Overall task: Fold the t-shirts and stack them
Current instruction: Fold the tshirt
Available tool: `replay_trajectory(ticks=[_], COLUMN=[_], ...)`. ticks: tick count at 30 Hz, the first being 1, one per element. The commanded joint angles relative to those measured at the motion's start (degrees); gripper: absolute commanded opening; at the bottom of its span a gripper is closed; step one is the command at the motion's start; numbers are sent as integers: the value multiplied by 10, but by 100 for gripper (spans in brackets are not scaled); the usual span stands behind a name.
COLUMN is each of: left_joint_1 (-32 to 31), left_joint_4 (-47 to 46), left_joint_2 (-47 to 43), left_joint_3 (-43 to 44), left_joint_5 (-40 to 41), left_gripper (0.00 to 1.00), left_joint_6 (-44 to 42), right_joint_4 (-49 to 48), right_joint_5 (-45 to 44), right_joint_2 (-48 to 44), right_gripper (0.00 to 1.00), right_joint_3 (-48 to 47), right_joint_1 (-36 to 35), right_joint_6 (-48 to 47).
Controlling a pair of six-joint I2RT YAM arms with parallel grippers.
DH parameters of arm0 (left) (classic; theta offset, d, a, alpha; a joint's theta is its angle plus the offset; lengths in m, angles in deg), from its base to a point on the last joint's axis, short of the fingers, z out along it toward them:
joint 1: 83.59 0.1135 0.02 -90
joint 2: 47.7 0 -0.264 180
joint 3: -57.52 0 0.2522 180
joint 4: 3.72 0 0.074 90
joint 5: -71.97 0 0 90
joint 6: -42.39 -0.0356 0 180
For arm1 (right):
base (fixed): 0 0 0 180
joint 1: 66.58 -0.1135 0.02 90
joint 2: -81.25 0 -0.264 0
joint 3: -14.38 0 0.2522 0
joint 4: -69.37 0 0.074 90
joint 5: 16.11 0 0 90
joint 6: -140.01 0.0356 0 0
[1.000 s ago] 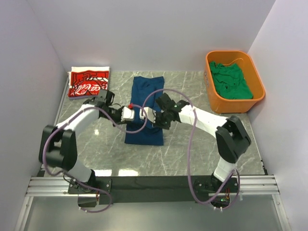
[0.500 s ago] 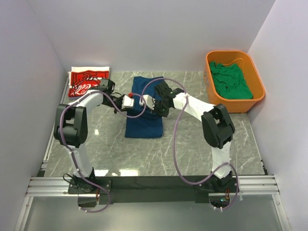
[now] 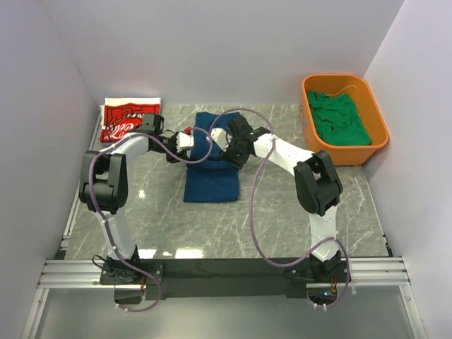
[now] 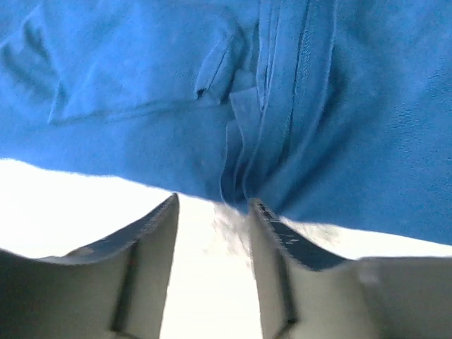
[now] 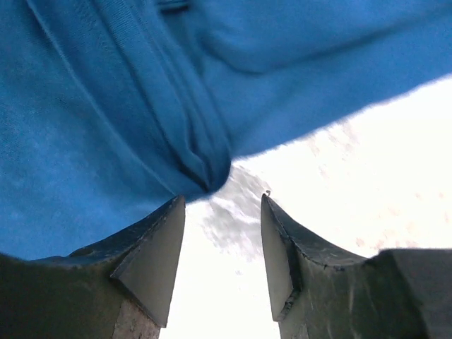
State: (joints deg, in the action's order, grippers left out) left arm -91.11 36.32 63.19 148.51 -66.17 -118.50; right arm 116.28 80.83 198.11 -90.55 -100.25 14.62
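Note:
The navy blue t-shirt [image 3: 210,180] lies folded lengthwise in the middle of the table. My left gripper [image 3: 187,140] is at its left edge about midway along its length, and my right gripper [image 3: 223,143] is over its right side. Both are open. In the left wrist view the blue cloth [image 4: 282,106] lies just past the left gripper [image 4: 212,215], with a bunched fold between the tips. The right wrist view shows the cloth's folded edge [image 5: 141,106] just beyond the right gripper [image 5: 220,212]. The red t-shirt [image 3: 127,120] lies folded at the back left. The green t-shirt [image 3: 340,119] is crumpled in the tub.
The orange plastic tub [image 3: 378,141] stands at the back right by the wall. White walls close in the left, back and right sides. Purple cables loop from both arms over the marble tabletop [image 3: 282,212].
Both grippers moved toward the back of the table, drawing the navy shirt's cloth with them. They then opened and let the cloth go. The shirt's near edge now lies a little farther back.

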Motion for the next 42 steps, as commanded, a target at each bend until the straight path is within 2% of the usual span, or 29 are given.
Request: replay_trajectory(ticks=[1, 5, 9, 11, 14, 18, 21, 28, 33, 39, 42], left_joint_1=[21, 35, 33, 23, 14, 0, -15, -48, -84, -93, -93], left_joint_4=[-33, 2, 33, 54, 65, 49, 37, -21, -47, -53, -51], left_joint_2=[-83, -175, -244, -265, -284, -313, -329, -320, -303, -278, -256], left_joint_3=[-34, -105, -198, -218, -260, -316, -355, -386, -372, -372, -364], left_joint_5=[-19, -21, -51, -55, -53, -24, -5, 15, 42, 90, 116], left_gripper=[52, 55, 53, 52, 52, 53, 54, 55, 55, 54, 50], left_joint_6=[73, 72, 60, 48, 41, -4, -52, -81, -52, -86, -91], right_joint_4=[-10, 3, 28, 49, 35, -25, -75, -143, -132, -111, -113], right_joint_5=[1, 58, 95, 120, 121, 75, 45, -23, -37, -47, -59], right_joint_2=[-96, -168, -181, -168, -171, -190, -196, -181, -140, -110, -111], right_gripper=[54, 52, 27, 24, 29, 46, 54, 56, 55, 50, 47], right_joint_3=[3, 80, 117, 116, 145, 216, 258, 296, 282, 263, 275], right_joint_1=[14, 12, -8, -17, -42, -94, -125, -157, -164, -165, -165], right_joint_6=[49, 39, 36, 38, 38, 36, 34, 24, 16, 21, 23])
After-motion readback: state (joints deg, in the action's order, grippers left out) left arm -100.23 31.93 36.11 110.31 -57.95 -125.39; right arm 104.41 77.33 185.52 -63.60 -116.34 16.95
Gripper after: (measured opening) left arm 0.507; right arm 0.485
